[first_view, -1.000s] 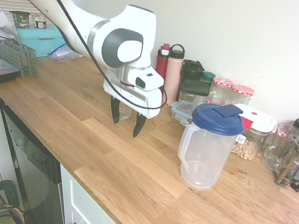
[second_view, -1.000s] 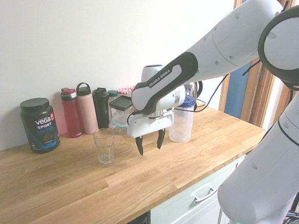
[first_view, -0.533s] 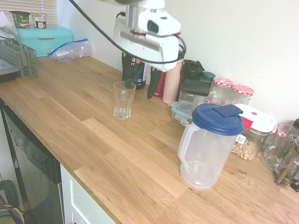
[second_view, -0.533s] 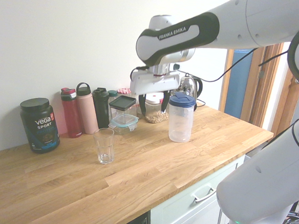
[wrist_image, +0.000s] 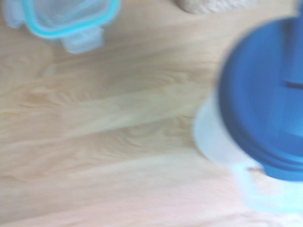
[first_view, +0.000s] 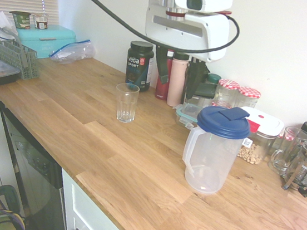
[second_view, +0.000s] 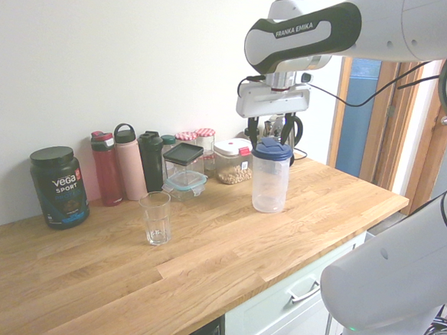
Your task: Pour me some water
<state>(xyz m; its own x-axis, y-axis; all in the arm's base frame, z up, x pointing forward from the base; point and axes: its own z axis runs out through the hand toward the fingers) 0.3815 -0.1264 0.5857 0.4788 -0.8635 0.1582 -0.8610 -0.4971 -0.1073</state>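
A clear plastic pitcher point(first_view: 211, 156) with a blue lid point(first_view: 223, 121) stands on the wooden counter; I cannot tell how much water it holds. An empty drinking glass point(first_view: 126, 102) stands upright further left along the counter. My gripper point(first_view: 178, 75) hangs open and empty high above the counter, behind and to the left of the pitcher's lid. From the other side the gripper point(second_view: 271, 132) sits just over and behind the pitcher point(second_view: 271, 183), with the glass point(second_view: 155, 218) well away to the left. The blurred wrist view shows the blue lid point(wrist_image: 265, 94) and the pitcher's pale handle point(wrist_image: 258, 191).
Bottles point(first_view: 177, 78), a black Vega tub point(first_view: 139, 64), jars point(first_view: 247, 98) and food containers point(first_view: 260, 134) line the wall. A French press point(first_view: 306, 167) and glass mug point(first_view: 286, 149) stand at right. A teal box point(first_view: 42, 38) and grey basket point(first_view: 17, 57) sit far left. The counter's front edge point(first_view: 78, 179) is near.
The arm has risen from low beside the glass and swung over toward the pitcher, staying open. Glass and pitcher have not moved.
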